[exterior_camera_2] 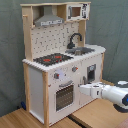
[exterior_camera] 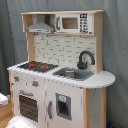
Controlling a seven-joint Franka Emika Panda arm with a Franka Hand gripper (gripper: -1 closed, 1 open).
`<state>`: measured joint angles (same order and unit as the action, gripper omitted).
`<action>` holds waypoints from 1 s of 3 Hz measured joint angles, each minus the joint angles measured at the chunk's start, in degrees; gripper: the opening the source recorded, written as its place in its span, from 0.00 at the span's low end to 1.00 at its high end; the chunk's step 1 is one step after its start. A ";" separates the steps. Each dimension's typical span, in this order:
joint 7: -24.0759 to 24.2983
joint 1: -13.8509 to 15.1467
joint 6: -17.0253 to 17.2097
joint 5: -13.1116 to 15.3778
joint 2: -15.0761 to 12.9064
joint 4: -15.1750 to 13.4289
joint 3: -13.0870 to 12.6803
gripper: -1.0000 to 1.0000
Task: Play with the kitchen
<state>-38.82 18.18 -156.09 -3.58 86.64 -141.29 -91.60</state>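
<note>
Looking at both exterior views, the kitchen (exterior_camera: 60,70) (exterior_camera_2: 62,60) stands upright on a wooden floor in front of a grey curtain (exterior_camera: 10,35). Up top there's the hood (exterior_camera: 41,27) and the microwave (exterior_camera: 74,23), with the tile-patterned backsplash below them. On the counter, the stovetop (exterior_camera: 36,66) with its red burners sits on the first exterior view's left, and the sink (exterior_camera: 72,74) with the black faucet (exterior_camera: 84,59) sits to its right.

The arm only really shows in the second exterior view, coming in from the second exterior view's right at about oven height. The gripper (exterior_camera_2: 81,88) points at the front panel, just beside the oven door (exterior_camera_2: 65,96) and below the knobs (exterior_camera_2: 64,73). Its fingers are spread, but I honestly can't tell whether it's touching the front; the tip is just a pale blob against the white panel.

In the first exterior view, a white shape at the bottom edge is cut off, so I can't say what it is. The oven door there (exterior_camera: 29,106) is clipped at the bottom too.
</note>
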 joint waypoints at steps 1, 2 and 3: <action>5.54 0.52 -1.67 0.53 0.06 -2.26 -0.64 1.00; 9.36 0.95 -4.23 1.54 0.15 -5.78 -0.66 1.00; 12.62 2.16 -8.59 1.64 0.15 -8.59 -1.01 1.00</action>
<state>-26.20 20.34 -164.68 -1.94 86.79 -149.88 -92.60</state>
